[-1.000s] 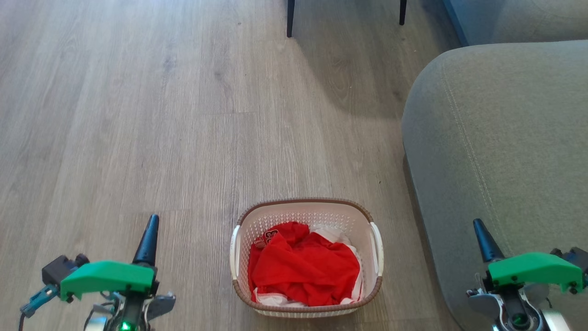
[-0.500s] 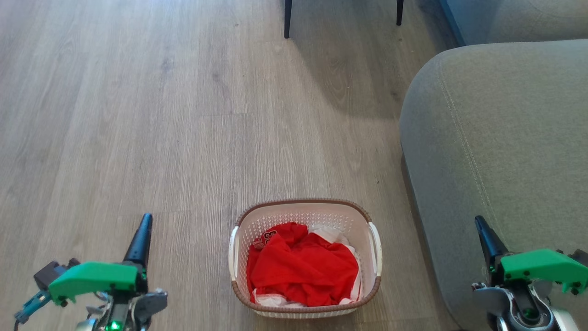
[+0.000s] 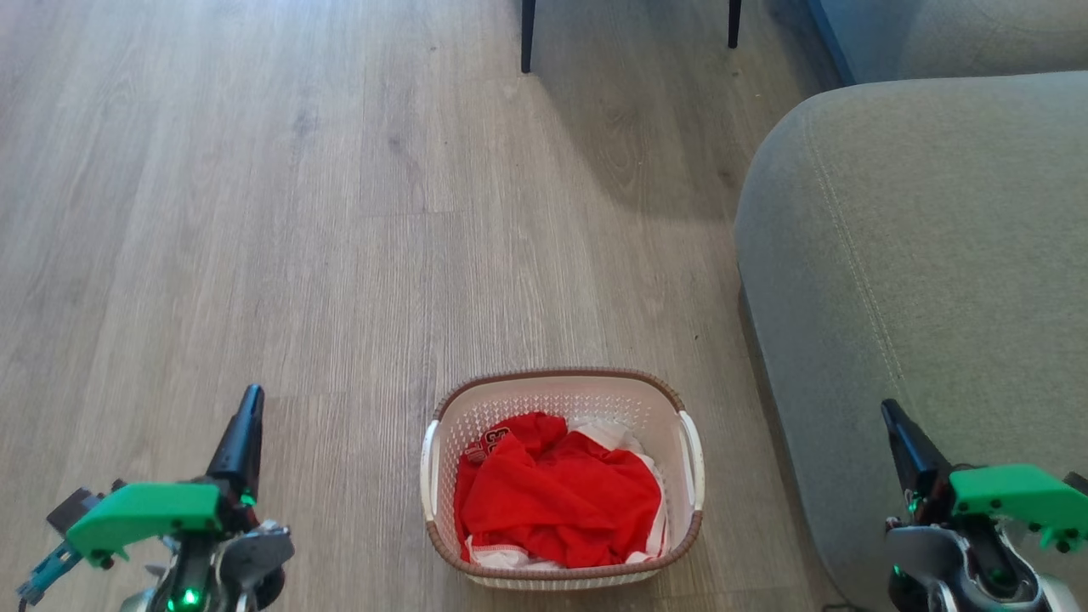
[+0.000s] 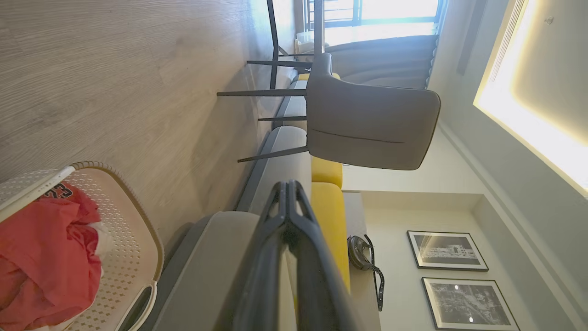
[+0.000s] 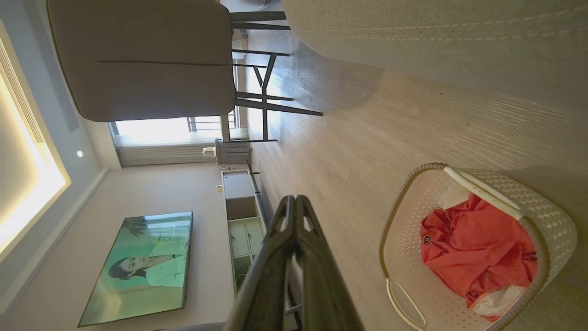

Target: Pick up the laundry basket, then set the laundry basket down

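The laundry basket [image 3: 563, 387], white perforated plastic with a brown woven-look rim and white side handles, stands on the wood floor at the bottom centre of the head view, red and white clothes inside. It also appears as the basket [image 4: 138, 239] at the lower left of the left wrist view and the basket [image 5: 546, 230] at the lower right of the right wrist view. My left gripper [image 3: 248, 404] is shut, well to the basket's left. My right gripper [image 3: 891, 416] is shut, to the basket's right, over the sofa arm. Both wrist views show the fingers pressed together, left gripper [image 4: 288, 185], right gripper [image 5: 294, 199].
A grey sofa arm [image 3: 918, 280] stands close to the basket's right side. Dark chair legs [image 3: 527, 38] rise at the top of the head view; the grey chair [image 4: 367, 124] stands beyond. A television [image 5: 138, 266] and a low cabinet [image 5: 241, 216] line the far wall.
The left gripper has drawn slightly outward in the head view, toward the left edge; the right has barely moved. The basket has stayed on the floor.
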